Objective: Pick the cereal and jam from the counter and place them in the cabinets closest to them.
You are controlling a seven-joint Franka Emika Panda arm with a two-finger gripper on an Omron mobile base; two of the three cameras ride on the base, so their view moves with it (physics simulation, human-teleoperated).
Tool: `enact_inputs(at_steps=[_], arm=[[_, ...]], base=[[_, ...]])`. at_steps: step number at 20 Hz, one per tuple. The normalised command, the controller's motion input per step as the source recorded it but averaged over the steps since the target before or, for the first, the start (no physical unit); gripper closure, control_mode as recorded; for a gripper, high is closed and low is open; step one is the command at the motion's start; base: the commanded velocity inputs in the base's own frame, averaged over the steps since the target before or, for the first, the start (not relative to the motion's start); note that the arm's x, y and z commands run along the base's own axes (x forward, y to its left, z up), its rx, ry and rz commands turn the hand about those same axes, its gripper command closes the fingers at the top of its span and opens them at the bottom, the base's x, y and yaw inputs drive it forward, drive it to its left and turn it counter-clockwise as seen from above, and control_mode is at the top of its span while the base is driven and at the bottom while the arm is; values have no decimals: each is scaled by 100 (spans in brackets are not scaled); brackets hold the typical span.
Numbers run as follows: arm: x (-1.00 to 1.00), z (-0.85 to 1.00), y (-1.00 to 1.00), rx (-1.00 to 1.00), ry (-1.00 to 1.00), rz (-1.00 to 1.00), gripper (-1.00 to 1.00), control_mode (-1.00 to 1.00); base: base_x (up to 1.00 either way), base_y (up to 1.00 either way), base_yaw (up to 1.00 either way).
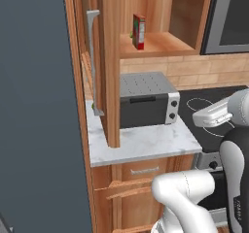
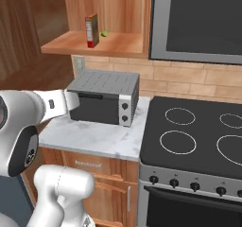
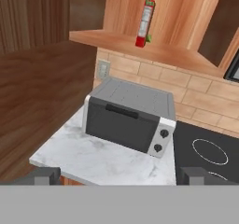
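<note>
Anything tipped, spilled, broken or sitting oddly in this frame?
Nothing stands out. The cereal stands upright on the open cabinet shelf, the toaster oven sits square on the counter with its door shut, and the end effector hangs open, holding nothing.

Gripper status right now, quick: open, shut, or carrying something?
Gripper: open, fingertips wide apart, holding nothing; it hangs in front of the white-grey marbled counter, clear of the small red cereal box, which stands on the wooden cabinet shelf.

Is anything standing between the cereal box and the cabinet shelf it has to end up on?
No. The cereal already stands upright on the open cabinet shelf, above the toaster oven. The gripper hangs open, apart from it.
</note>
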Motion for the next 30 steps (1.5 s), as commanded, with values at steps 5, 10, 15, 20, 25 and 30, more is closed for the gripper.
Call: enact_inputs(at_steps=[5, 10, 15, 20, 25, 30], arm=[[0, 0, 0, 0, 0, 0, -100, 100], [0, 0, 0, 0, 0, 0, -100, 100], [0, 0, 0, 0, 0, 0, -100, 100], [0, 0, 0, 0, 0, 0, -100, 100], [0, 0, 0, 0, 0, 0, -100, 100], [0, 0, 0, 0, 0, 0, -100, 100]], base=[[-1, -48, 0], [0, -56, 0], [0, -58, 0], [0, -60, 0], [0, -59, 0], [0, -57, 0]])
